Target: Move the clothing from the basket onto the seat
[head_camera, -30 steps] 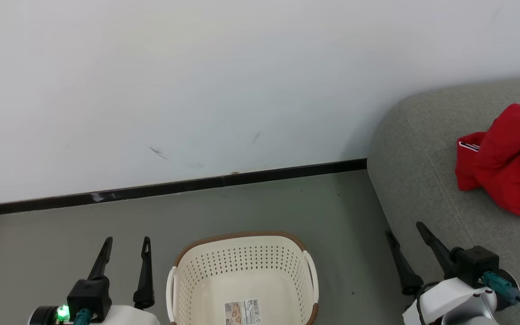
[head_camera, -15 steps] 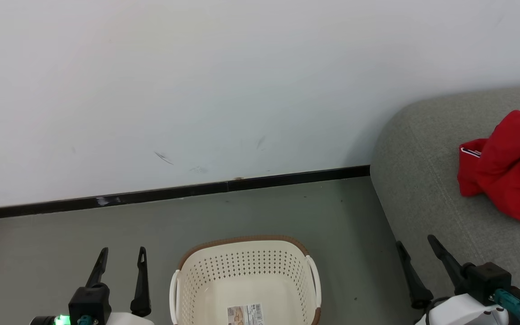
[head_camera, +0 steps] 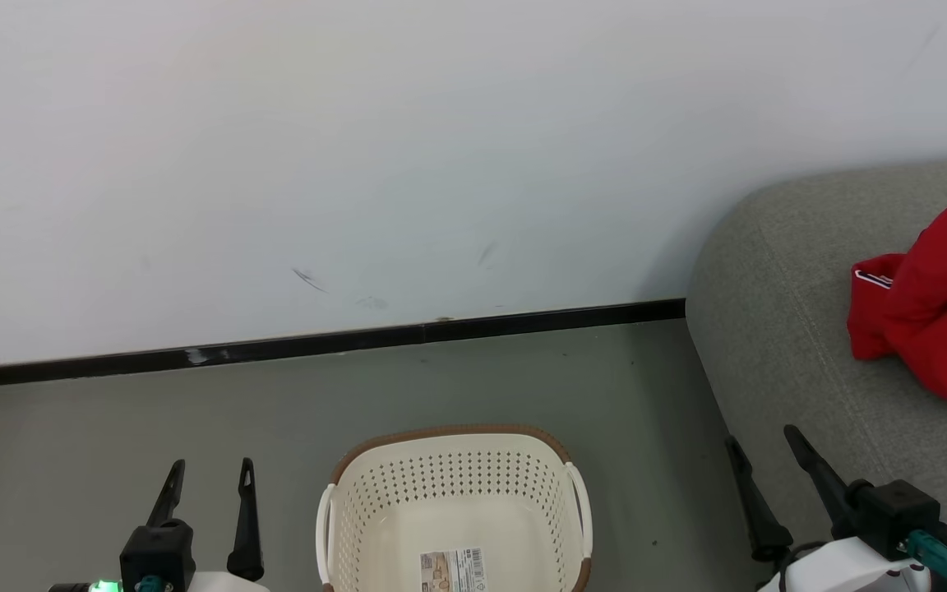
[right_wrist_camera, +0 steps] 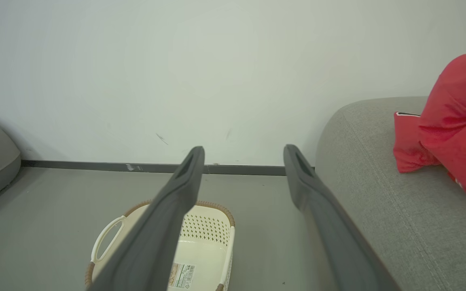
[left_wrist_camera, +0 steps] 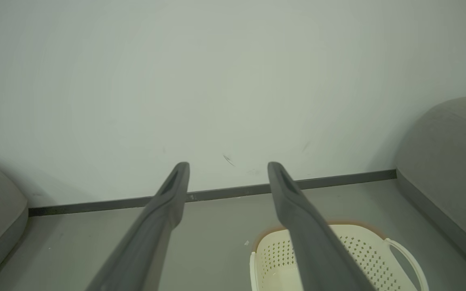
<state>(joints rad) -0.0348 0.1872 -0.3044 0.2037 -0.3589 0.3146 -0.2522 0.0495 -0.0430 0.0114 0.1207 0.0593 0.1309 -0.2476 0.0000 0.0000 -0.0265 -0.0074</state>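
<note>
Head view | clothing (head_camera: 938, 333) on seat (head_camera: 769, 370) | apart from right fingers (head_camera: 819, 475)

Red clothing (head_camera: 934, 329) lies heaped on the grey seat (head_camera: 786, 345); the cream basket (head_camera: 453, 485) stands on the floor (head_camera: 523, 378) nearby.

The bright red clothing, soft and crumpled, sits in a loose mound on the seat's top surface, with a strip of white-edged trim showing at one end. The seat is a large sofa in grey woven fabric, with a rounded corner and a stitched seam. The basket is oval cream plastic with perforated walls, a brown woven-look rim and white side handles. It stands upright near the seat's rounded end, not touching it. Its pale inner bottom is in plain sight, with a paper label (head_camera: 452, 570) stuck to it.
</note>
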